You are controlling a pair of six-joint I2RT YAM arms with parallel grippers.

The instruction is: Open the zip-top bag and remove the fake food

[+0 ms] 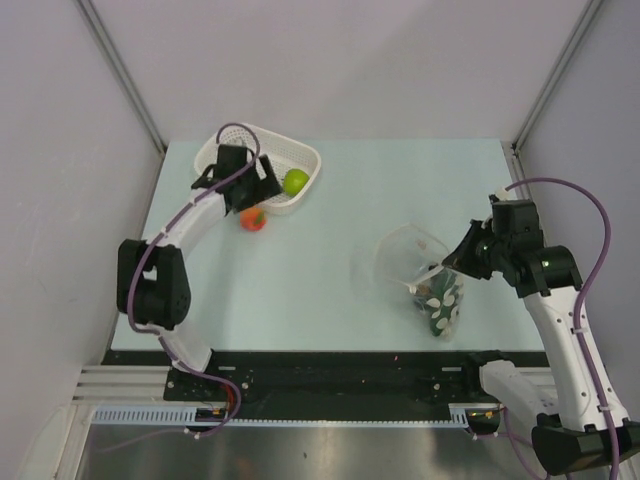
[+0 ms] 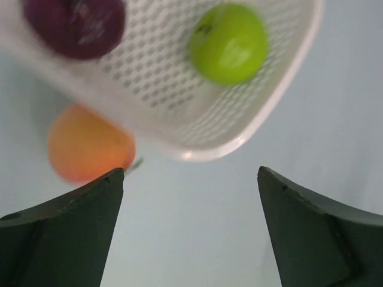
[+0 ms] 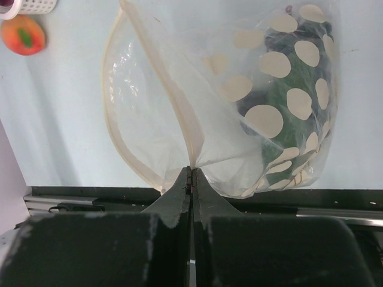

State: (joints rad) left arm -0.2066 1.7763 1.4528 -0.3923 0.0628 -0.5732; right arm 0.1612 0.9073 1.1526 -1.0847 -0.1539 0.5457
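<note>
The zip-top bag [image 1: 420,275] lies at the table's right, its mouth open; the polka-dot panel [image 3: 287,101] covers dark green and dark food inside. My right gripper [image 3: 191,169] is shut on the bag's clear plastic near the rim and shows in the top view [image 1: 450,262]. My left gripper [image 2: 190,179] is open and empty, hovering by the white basket [image 2: 179,101]. A lime-green ball [image 2: 228,42] and a purple piece [image 2: 75,24] lie in the basket. An orange-red fruit [image 2: 87,143] sits on the table just outside it, also seen in the top view [image 1: 253,219].
The basket [image 1: 225,152] stands at the far left of the table. Grey walls close in the left and right sides. A black rail [image 1: 330,370] runs along the near edge.
</note>
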